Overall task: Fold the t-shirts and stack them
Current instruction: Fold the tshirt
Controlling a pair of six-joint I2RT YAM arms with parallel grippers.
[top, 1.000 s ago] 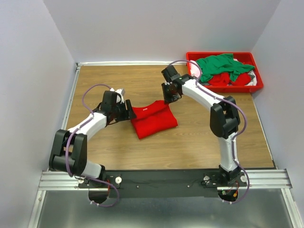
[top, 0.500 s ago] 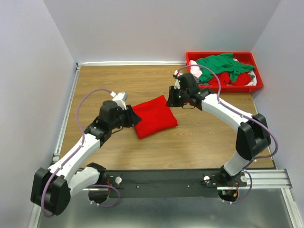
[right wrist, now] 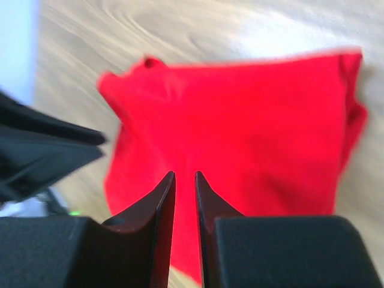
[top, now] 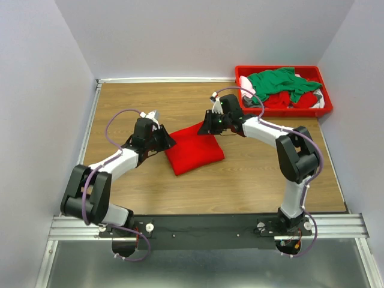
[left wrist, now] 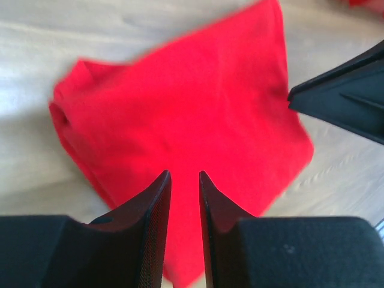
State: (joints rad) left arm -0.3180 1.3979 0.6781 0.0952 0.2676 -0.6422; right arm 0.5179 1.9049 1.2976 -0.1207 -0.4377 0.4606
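Observation:
A folded red t-shirt (top: 194, 150) lies on the wooden table between my two grippers. My left gripper (top: 168, 142) hovers at its left edge, jaws nearly together with only a thin slit, holding nothing. In the left wrist view it (left wrist: 185, 174) points over the red cloth (left wrist: 198, 114). My right gripper (top: 206, 128) is at the shirt's far corner, jaws also nearly together and empty. In the right wrist view it (right wrist: 185, 174) hangs over the shirt (right wrist: 252, 132). A green t-shirt (top: 279, 81) lies over more red shirts (top: 282, 99) in the bin.
The red plastic bin (top: 279, 68) stands at the table's back right corner, with a bit of white cloth (top: 246, 83) at its left end. Grey walls close the table on three sides. The arm bases sit on a rail at the near edge.
My right gripper has moved left over the shirt's far corner. My left arm swung its elbow out and back, its gripper staying at the shirt's left edge. The shirt has not moved.

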